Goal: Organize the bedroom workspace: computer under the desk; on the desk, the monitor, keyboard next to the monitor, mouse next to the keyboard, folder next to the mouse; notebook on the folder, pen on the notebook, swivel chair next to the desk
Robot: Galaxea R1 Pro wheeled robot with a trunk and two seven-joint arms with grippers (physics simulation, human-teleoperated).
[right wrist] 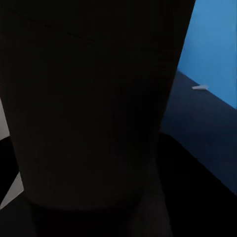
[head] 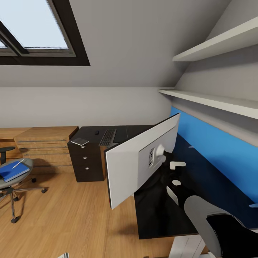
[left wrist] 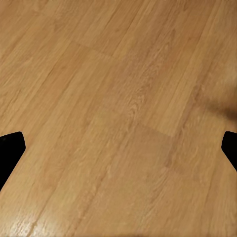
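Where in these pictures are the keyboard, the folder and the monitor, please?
keyboard (head: 107, 137): head view, middle of its keys.
folder (head: 13, 172): head view, blue cover, on the chair seat.
monitor (head: 132, 161): head view, pale back panel.

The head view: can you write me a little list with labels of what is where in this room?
monitor: wide flat screen, pale grey back toward the camera, tilted above the long glossy black desk
right gripper: by the monitor's stand; open or shut unclear
keyboard: slim black keyboard on the desk's far part
mouse: small dark mouse beside the keyboard
folder: bright blue folder on the grey swivel chair, with a thin silvery-white pen on top
left gripper: open over light wood floor
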